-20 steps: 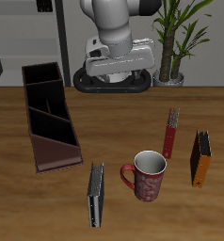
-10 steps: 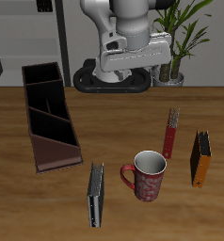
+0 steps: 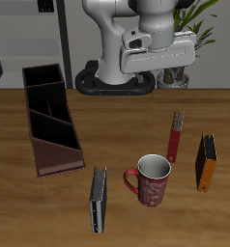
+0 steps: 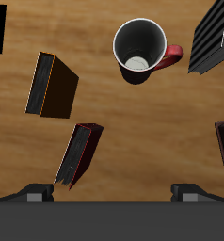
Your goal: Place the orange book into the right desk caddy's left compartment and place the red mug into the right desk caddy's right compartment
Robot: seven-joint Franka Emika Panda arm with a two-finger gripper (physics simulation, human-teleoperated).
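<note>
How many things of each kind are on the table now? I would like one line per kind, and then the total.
Books: 3, namely the orange book, the slim red book and the dark grey book
Mugs: 1, the red mug
Desk caddies: 2, the right desk caddy and another one
Total: 6
</note>
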